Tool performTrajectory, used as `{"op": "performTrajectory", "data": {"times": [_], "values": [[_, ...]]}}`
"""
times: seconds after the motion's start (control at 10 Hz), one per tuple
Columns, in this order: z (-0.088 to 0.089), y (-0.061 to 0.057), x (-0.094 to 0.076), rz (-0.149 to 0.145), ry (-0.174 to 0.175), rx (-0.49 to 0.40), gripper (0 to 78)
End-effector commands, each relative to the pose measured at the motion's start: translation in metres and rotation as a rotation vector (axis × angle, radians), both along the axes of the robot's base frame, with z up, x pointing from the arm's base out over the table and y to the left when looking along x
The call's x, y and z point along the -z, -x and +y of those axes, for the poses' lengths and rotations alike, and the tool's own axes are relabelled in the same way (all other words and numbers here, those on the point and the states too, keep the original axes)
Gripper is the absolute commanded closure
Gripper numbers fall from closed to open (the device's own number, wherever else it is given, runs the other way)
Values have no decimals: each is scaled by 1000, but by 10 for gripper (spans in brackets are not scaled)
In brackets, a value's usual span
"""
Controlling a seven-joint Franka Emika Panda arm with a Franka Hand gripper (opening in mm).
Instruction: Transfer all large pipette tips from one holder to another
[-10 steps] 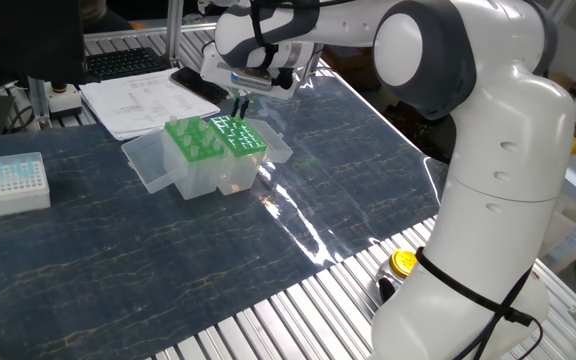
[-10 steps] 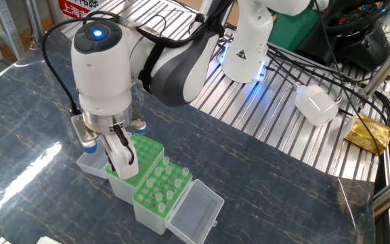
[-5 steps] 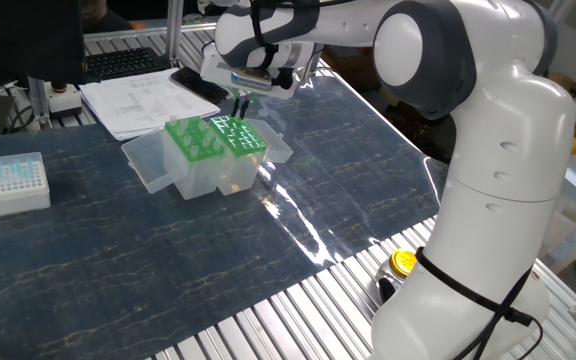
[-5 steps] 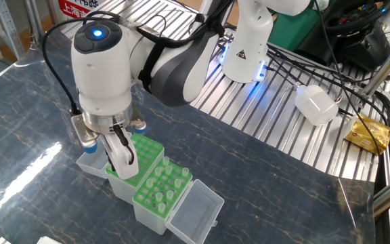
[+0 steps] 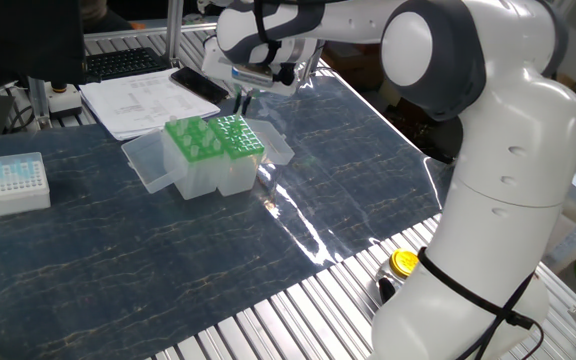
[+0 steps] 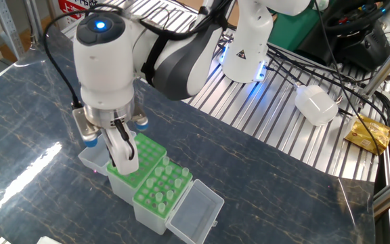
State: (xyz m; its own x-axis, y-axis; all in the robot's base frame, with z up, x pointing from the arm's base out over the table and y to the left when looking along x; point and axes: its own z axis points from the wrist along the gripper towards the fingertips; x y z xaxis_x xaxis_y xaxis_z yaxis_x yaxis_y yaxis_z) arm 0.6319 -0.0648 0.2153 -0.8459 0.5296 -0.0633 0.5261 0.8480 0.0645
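Large pipette tips (image 6: 162, 183) stand in the nearer green holder (image 6: 160, 192), clear lid (image 6: 196, 208) open beside it; this side view shows them, while the other view shows them too and adds a small white box (image 5: 9, 183) and papers (image 5: 138, 103) well apart. Gripper (image 6: 122, 148) over the farther green holder (image 6: 135, 157), fingers nearly together; grip contents: cannot tell. It sits slightly higher than a second ago.

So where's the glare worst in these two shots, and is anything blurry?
In one fixed view, a bright glare streak crosses the table just right of the green racks. In the other fixed view, a softer sheen sits on the table's left, and the arm's blue light glows. Both views look sharp.
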Motion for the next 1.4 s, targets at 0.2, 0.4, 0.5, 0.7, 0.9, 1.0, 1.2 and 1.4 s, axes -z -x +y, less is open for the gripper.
{"op": "performTrajectory", "data": {"times": [0.2,0.4,0.5,0.7,0.9,1.0,1.2,1.4], "values": [[8,-5,-21,-4,7,35,764],[10,-9,-33,-3,5,48,764],[10,-9,-36,-2,5,51,764],[13,-15,-60,5,2,76,764],[15,-17,-75,5,2,92,764],[15,-17,-76,5,2,92,764],[13,-19,-90,4,2,100,764],[13,-20,-105,8,-2,121,764]]}}
